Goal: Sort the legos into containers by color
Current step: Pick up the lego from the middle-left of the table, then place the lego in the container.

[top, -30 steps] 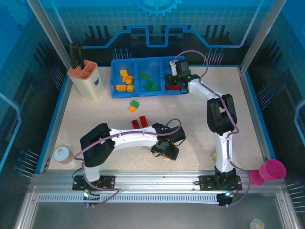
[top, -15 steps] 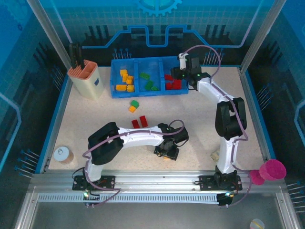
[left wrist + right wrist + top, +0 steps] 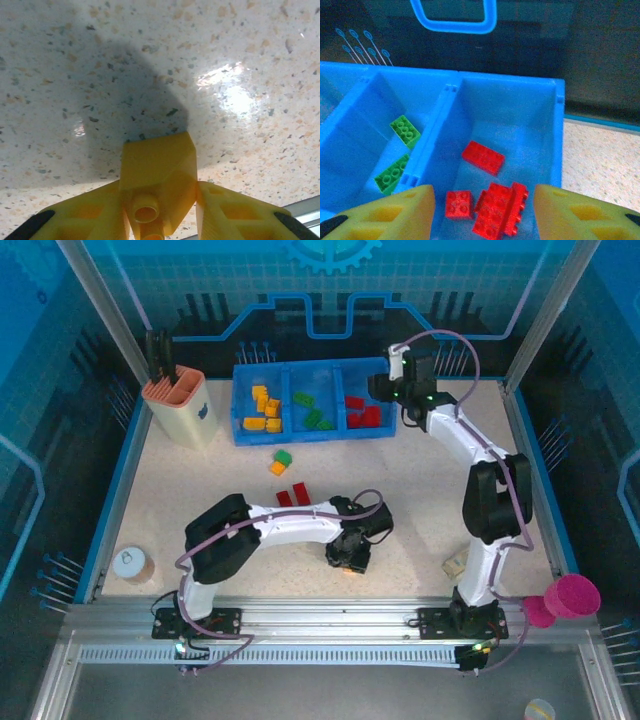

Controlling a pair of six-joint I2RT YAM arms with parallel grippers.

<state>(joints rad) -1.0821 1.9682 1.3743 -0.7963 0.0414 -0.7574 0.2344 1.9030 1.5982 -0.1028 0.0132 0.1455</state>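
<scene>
My left gripper (image 3: pixel 348 556) is low over the near middle of the table, shut on a yellow lego (image 3: pixel 157 175) that fills the gap between its yellow fingers (image 3: pixel 80 215). The blue tray (image 3: pixel 313 433) stands at the back: yellow and orange legos (image 3: pixel 265 410) in its left compartment, green ones (image 3: pixel 312 412) in the middle, red ones (image 3: pixel 362 412) on the right. My right gripper (image 3: pixel 388 390) hovers open over the red compartment (image 3: pixel 540 125), above several red legos (image 3: pixel 483 157). Loose on the table lie a green lego (image 3: pixel 284 456), an orange one (image 3: pixel 277 468) and two red ones (image 3: pixel 293 496).
A beige holder with an orange top (image 3: pixel 180 405) stands left of the tray. A pink cup (image 3: pixel 572 597) sits off the table's front right corner. A small round object (image 3: pixel 131 564) lies at the front left, and a small beige piece (image 3: pixel 455 565) beside the right arm.
My right gripper has lifted out of the red compartment and drawn back to the right. My left gripper has stayed almost in place near the table's front, shifting slightly.
</scene>
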